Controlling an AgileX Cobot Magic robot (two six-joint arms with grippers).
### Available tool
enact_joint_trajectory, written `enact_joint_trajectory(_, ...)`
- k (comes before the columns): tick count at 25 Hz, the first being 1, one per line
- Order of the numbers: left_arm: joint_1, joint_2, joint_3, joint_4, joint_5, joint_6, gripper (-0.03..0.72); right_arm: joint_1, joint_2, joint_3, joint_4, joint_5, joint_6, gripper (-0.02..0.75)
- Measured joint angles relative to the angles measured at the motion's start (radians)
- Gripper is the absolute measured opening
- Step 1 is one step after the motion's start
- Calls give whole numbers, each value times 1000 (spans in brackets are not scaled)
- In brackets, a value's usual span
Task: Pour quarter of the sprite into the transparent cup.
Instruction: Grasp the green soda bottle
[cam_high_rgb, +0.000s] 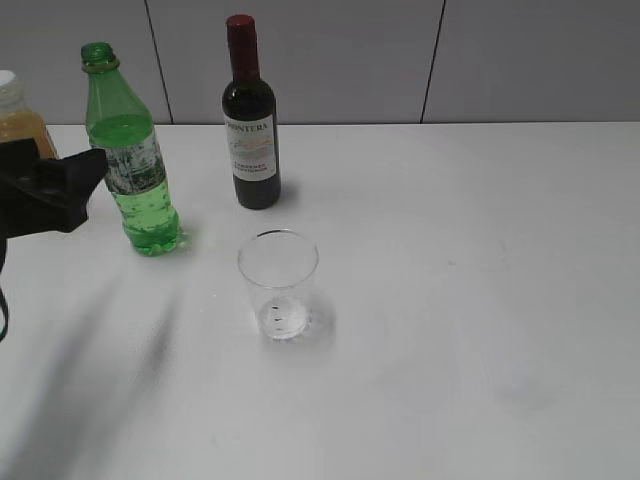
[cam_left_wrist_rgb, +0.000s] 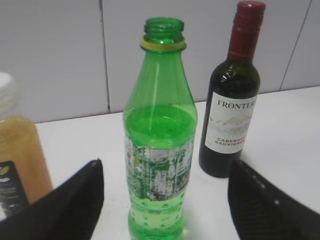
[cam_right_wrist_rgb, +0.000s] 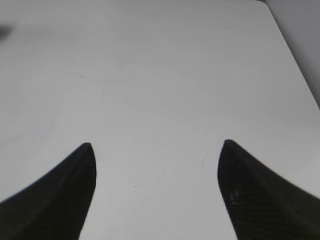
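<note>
The sprite (cam_high_rgb: 135, 170) is a capless green bottle with a grey label, standing upright at the back left of the white table. In the left wrist view the sprite (cam_left_wrist_rgb: 159, 145) stands straight ahead between the two fingertips but beyond them, untouched. My left gripper (cam_left_wrist_rgb: 164, 172) is open; in the exterior view the left gripper (cam_high_rgb: 70, 185) sits just left of the bottle at label height. The transparent cup (cam_high_rgb: 279, 285) stands upright in front of the bottles. My right gripper (cam_right_wrist_rgb: 156, 150) is open over bare table and does not show in the exterior view.
A dark wine bottle (cam_high_rgb: 250, 125) with a red top stands right of the sprite, behind the cup. An orange juice bottle (cam_high_rgb: 18, 120) with a white cap stands at the far left, behind my left gripper. The table's right edge (cam_right_wrist_rgb: 295, 55) shows in the right wrist view.
</note>
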Motion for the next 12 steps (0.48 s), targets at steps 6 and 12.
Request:
enact_joint_trajectory(6, -1, 182, -2, 31, -208, -39, 589, 0, 0, 0, 0, 0, 0, 584)
enact_joint_trajectory(12, -1, 305, -8, 32, -324, -39, 589, 0, 0, 0, 0, 0, 0, 584)
